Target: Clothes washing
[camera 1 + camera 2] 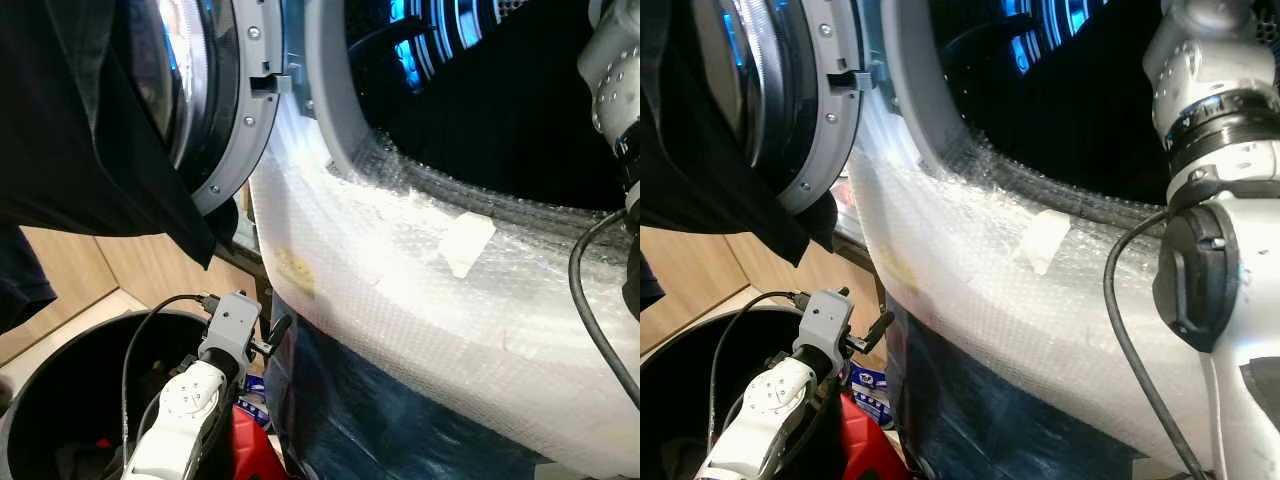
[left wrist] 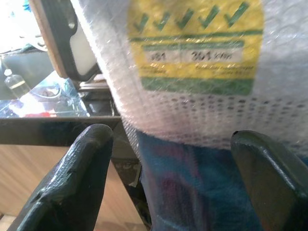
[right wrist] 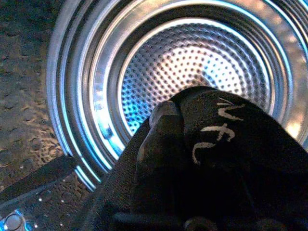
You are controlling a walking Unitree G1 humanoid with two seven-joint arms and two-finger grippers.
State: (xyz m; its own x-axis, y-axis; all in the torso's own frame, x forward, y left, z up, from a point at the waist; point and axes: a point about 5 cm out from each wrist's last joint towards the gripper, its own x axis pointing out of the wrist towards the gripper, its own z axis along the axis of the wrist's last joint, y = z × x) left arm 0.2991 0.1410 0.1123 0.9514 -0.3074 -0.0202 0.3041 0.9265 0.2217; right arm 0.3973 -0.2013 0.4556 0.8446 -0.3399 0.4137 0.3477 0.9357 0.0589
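The washing machine (image 1: pixel 400 290), wrapped in bubble wrap, stands with its door (image 1: pixel 245 110) swung open to the left. My right arm (image 1: pixel 1210 200) reaches into the dark drum opening (image 1: pixel 500 110). In the right wrist view a black garment (image 3: pixel 211 159) with white lettering hangs bunched over my right gripper, in front of the perforated steel drum (image 3: pixel 192 62). Another dark garment (image 1: pixel 90 130) drapes over the open door. My left gripper (image 1: pixel 275 335) is low beside the machine's front, open and empty, with its fingers (image 2: pixel 82 173) spread toward the yellow energy label (image 2: pixel 195 43).
A round black laundry basket (image 1: pixel 50 400) sits on the floor at lower left, under my left arm. A red container (image 1: pixel 250 445) stands next to it against the machine. Wooden cabinet fronts (image 1: pixel 70 270) run behind the basket. A black cable (image 1: pixel 590 320) hangs by my right arm.
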